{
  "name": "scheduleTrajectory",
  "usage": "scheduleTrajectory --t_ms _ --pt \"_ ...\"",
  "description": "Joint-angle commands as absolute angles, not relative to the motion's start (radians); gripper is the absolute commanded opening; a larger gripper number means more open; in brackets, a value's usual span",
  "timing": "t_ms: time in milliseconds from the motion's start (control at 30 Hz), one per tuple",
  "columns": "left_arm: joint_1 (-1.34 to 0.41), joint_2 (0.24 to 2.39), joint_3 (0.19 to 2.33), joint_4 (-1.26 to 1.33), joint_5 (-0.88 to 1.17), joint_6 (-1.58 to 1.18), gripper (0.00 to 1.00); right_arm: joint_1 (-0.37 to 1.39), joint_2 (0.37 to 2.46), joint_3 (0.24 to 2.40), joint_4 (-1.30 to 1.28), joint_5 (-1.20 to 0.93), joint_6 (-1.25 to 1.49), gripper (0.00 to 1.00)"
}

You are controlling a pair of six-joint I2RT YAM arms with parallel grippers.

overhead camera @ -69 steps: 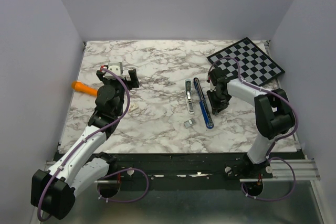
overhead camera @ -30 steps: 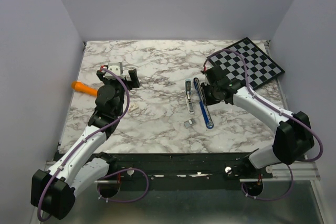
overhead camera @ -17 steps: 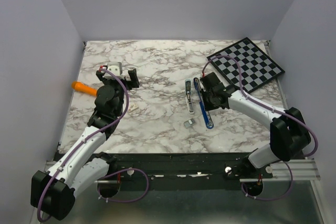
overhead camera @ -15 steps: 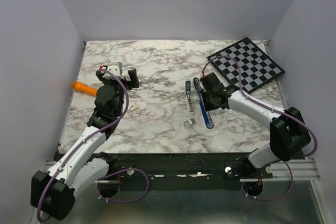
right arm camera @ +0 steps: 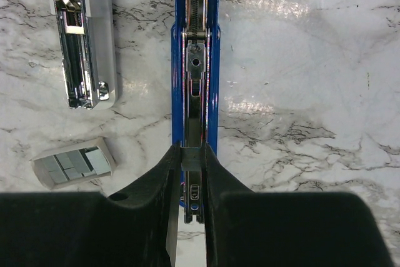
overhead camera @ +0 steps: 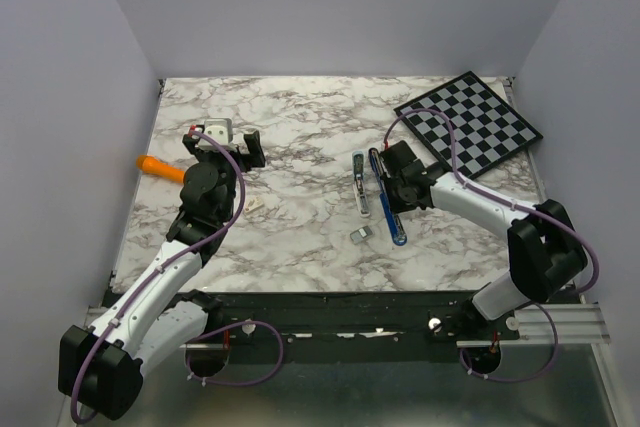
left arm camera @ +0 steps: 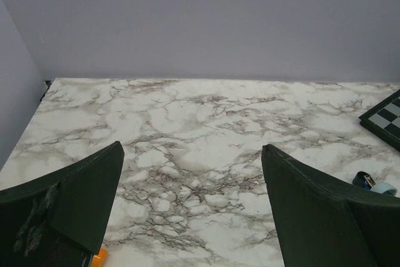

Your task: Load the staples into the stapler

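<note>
Marble tbl (right arm camera: 300,60): R pincer (right arm camera: 192,152) nearly shut, pinching stapler (right arm camera: 195,85) channel.

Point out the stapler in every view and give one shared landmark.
Top external: the stapler lies right of centre on the marble.
Left wrist: only its tip shows, at the far right edge.
Right wrist: centre, running top to bottom.
Landmark: the staples block lies to its lower left in the top and right wrist views.
</note>
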State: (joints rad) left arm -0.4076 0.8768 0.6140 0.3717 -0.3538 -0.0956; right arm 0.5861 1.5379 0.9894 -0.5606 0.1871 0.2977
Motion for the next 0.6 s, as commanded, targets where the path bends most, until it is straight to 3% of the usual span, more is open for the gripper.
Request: scheduleTrajectory --t_ms 0,567 --pt "-0.405 0.864 0.614 0.383 -0.337 -0.106 0.99 0.588 1.555 0.973 -0.538 0.216 0.296 0.24" --pt "-0.405 0.864 0.614 0.382 -0.334 -0.106 0.99 0.588 1.577 0.968 -0.543 0.215 0.293 0.24"
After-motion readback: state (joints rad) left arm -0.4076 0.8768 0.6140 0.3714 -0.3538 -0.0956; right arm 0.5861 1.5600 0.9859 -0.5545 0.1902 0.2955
